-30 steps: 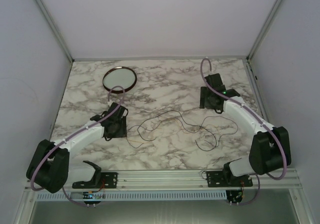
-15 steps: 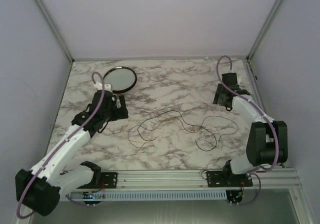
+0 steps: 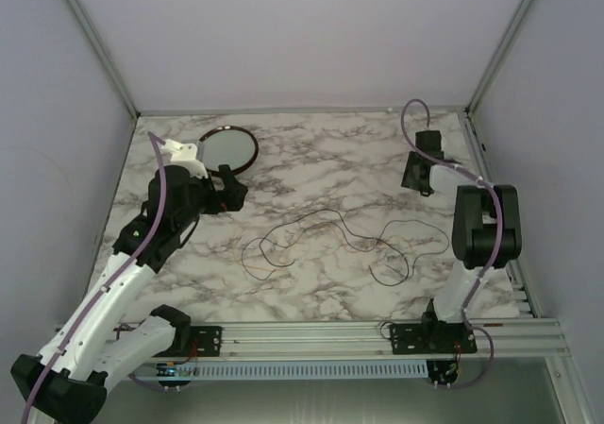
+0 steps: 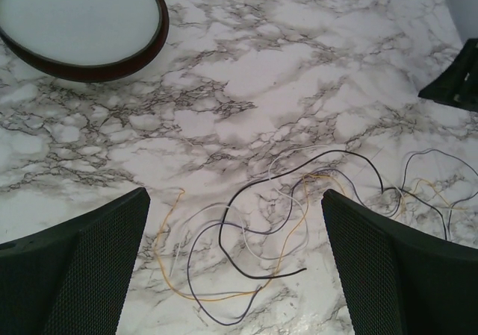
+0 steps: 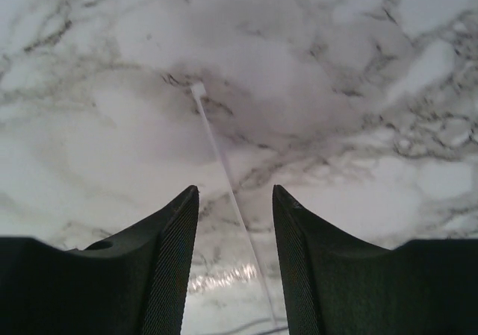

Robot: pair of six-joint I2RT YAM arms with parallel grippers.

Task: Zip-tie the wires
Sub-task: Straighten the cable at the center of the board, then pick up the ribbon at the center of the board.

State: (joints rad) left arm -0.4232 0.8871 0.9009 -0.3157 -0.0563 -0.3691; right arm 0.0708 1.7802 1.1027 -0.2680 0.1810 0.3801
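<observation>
While the left gripper [image 4: 235, 193] holds its fingers [image 4: 75, 275] wide apart and empty above the wires [image 4: 261, 223], one loose mid-tabletop [image 3: 330, 155] tangle, the right gripper's [image 5: 235, 188] fingers [image 5: 149, 275], partly apart, straddle the single zip tie [image 5: 222, 160] ungripped near the far right corner. One dish [image 3: 226, 148] lies far left.
</observation>
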